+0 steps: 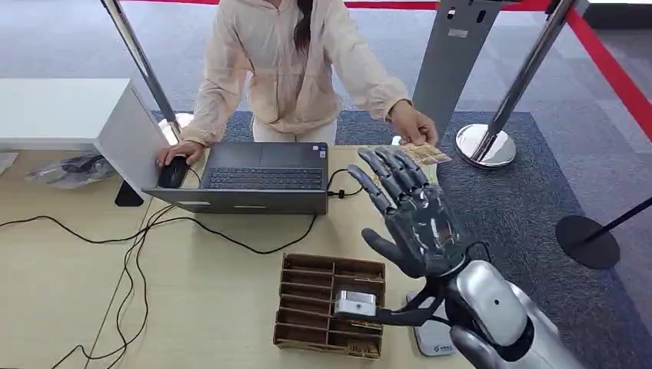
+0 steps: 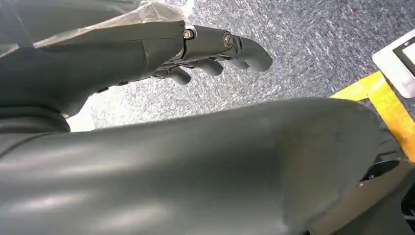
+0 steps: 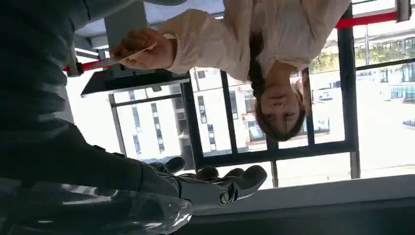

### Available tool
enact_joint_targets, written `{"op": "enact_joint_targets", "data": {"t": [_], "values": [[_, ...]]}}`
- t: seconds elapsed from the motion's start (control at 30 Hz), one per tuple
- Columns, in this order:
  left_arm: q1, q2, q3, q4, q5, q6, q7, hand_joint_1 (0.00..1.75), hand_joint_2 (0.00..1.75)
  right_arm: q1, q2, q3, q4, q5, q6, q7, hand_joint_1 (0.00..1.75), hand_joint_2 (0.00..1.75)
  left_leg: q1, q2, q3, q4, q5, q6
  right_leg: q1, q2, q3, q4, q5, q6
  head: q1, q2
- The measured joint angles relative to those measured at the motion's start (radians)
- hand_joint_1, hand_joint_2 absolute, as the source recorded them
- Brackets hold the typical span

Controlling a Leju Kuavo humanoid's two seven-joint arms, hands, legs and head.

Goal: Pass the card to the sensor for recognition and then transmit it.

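Head view shows your right robot hand (image 1: 411, 215) raised with fingers spread, holding nothing, just short of the card (image 1: 425, 155) pinched in the person's hand (image 1: 415, 125) over the counter (image 1: 207, 292). Close too early and you likely miss it or clip their fingers. Left robot hand (image 2: 215, 54) hangs empty, fingers loosely curled.

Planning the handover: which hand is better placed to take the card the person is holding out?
The right hand: it is raised with fingers spread, just below the card in the person's hand. The left hand hangs over the carpet, away from the table.
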Motion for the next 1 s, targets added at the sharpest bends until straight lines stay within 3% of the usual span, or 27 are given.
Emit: {"op": "enact_joint_targets", "data": {"t": [0.37,1.0], "values": [[-0.001,-0.002,-0.022,0.000,-0.012,-0.002,0.001,0.00,0.00,-0.070,0.019,0.076,0.061,-0.019,0.005,0.018,0.00,1.75,0.000,0.000,0.000,0.000,0.000,0.000,0.000,0.000,0.000,0.000,0.000,0.000,0.000,0.000],[-0.004,-0.003,-0.049,0.000,-0.031,-0.011,0.008,0.00,0.00,-0.173,0.029,0.090,0.187,-0.051,-0.023,0.086,0.00,1.75,0.000,0.000,0.000,0.000,0.000,0.000,0.000,0.000,0.000,0.000,0.000,0.000,0.000,0.000]]}}
